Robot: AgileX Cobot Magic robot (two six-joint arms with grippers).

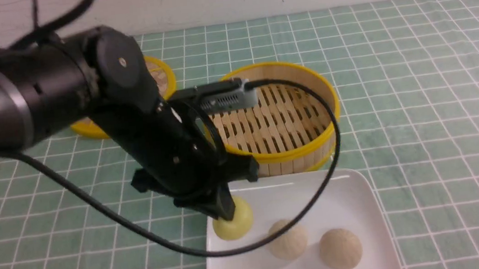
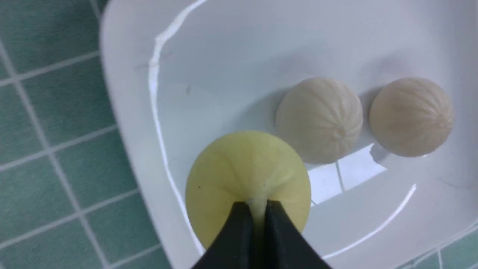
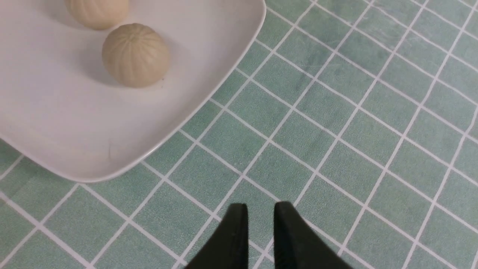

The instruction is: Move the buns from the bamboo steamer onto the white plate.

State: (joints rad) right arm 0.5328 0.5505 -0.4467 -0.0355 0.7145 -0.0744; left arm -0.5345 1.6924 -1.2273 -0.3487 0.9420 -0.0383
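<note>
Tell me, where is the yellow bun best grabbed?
By the small nub on top, probably, coming straight down. The yellow bun is a smooth ball, likely hard to clasp sideways, and its pleats gather into that nub; the left fingers are shut on it.

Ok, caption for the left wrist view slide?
Left end effector pinching the yellow bun over the white plate, beside two beige buns.
</note>
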